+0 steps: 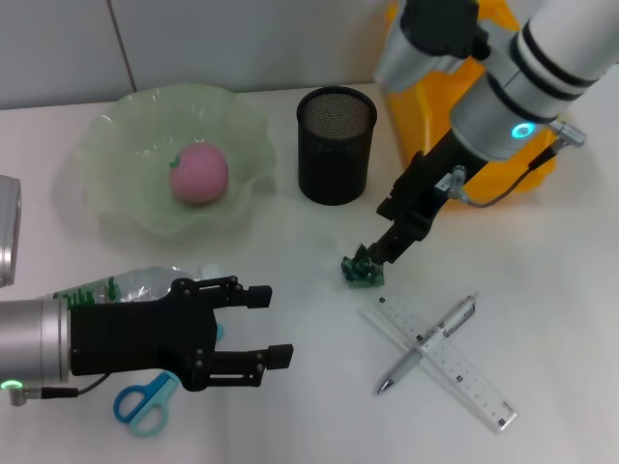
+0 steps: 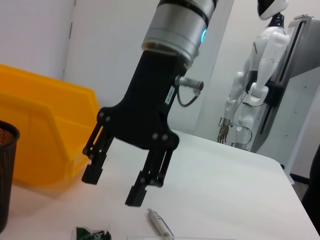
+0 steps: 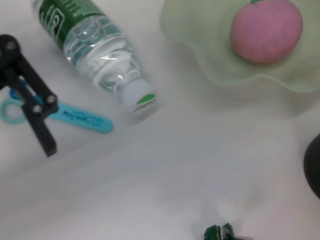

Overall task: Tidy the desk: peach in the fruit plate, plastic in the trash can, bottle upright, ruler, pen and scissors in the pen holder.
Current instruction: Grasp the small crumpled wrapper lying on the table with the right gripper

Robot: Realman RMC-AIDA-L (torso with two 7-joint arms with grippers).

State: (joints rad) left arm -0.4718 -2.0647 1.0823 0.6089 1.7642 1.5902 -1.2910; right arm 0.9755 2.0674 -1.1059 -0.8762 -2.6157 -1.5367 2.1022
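The pink peach (image 1: 198, 174) lies in the green fruit plate (image 1: 116, 145). A crumpled green plastic scrap (image 1: 361, 273) sits mid-table. My right gripper (image 1: 374, 251) hovers just above it and is open, as the left wrist view shows (image 2: 115, 186). The clear ruler (image 1: 464, 372) and silver pen (image 1: 430, 338) lie crossed at the front right. The bottle (image 1: 140, 285) lies on its side behind my left gripper (image 1: 266, 326), which is open and holds nothing. Blue scissors (image 1: 145, 401) lie under the left arm. The black mesh pen holder (image 1: 336, 145) stands at the back.
The yellow trash can (image 1: 426, 106) stands at the back right, behind the right arm. A metal cylinder (image 1: 8, 227) shows at the left edge. A white humanoid robot (image 2: 255, 75) stands beyond the table.
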